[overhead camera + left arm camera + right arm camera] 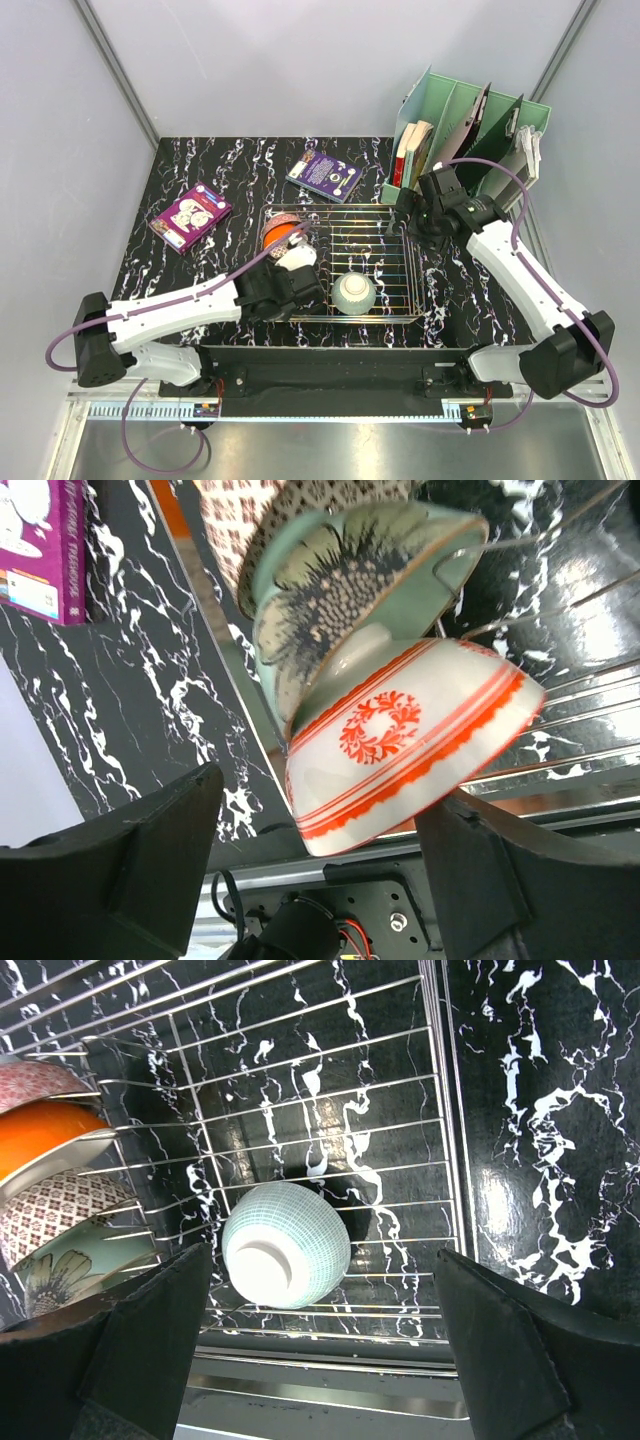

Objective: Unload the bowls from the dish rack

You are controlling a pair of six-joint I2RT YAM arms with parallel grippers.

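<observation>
Left wrist: white bowl (pixel 400 750) sits beyond left end effector (pixel 320 820) fingers (pixel 150 850).

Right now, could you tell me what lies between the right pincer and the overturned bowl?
Only bare dish rack wires separate the right pincer from the overturned bowl, as the top external view shows.

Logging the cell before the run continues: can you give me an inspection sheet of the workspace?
Surface: black marbled table, glossy.
Job's things: dish rack mid-table; stacked bowls on edge at its left end; one pale bowl upturned inside.
Clutter: two purple books, green file organizer.
End effectors: left end effector open, near the red-patterned white bowl; right end effector open above the rack.
Cables: purple cables looped along both arms.
Surroundings: grey walls.
</observation>
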